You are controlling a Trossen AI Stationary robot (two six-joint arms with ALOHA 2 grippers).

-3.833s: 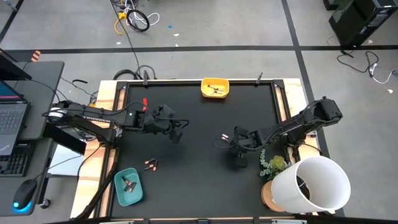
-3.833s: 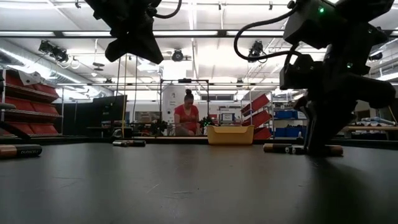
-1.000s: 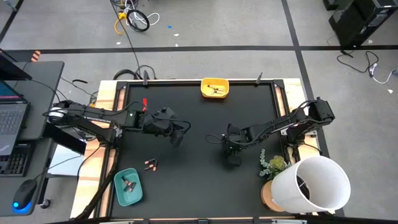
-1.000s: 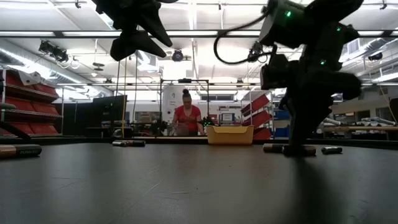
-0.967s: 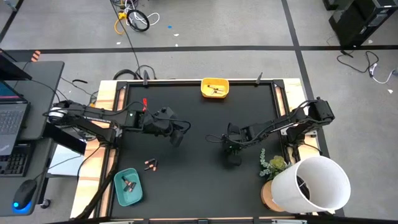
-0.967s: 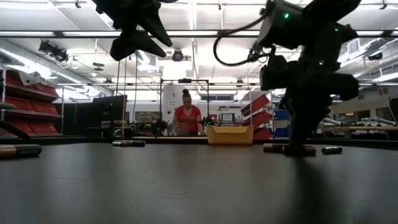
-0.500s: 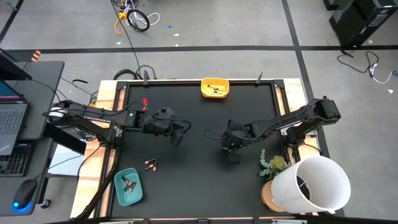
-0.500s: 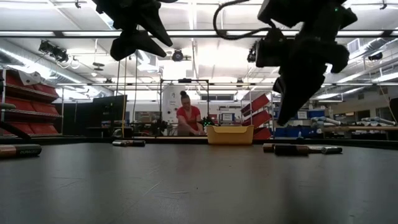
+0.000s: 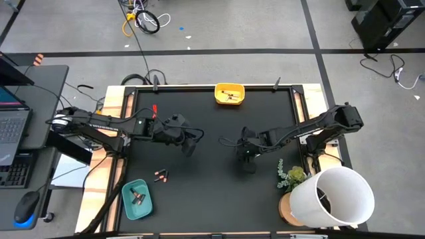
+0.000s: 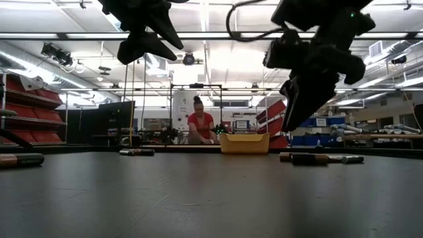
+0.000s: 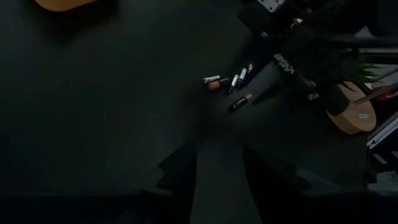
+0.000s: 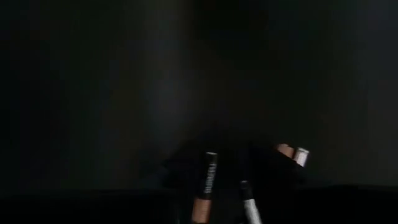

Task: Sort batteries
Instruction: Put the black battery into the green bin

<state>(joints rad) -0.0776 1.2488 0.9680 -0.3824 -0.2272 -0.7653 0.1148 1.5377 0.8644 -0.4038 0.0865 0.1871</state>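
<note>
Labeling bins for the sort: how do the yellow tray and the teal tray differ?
The yellow tray sits at the table's far edge, middle; the teal tray sits at the near left corner. The yellow tray lies square to the table edge; the teal tray is turned at an angle. Both are small open trays with batteries inside.

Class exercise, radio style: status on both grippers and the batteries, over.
Left gripper raised over mat, waiting. Right gripper raised above loose batteries, nothing visibly held. Yellow tray and teal tray each hold some. Path clear.
</note>
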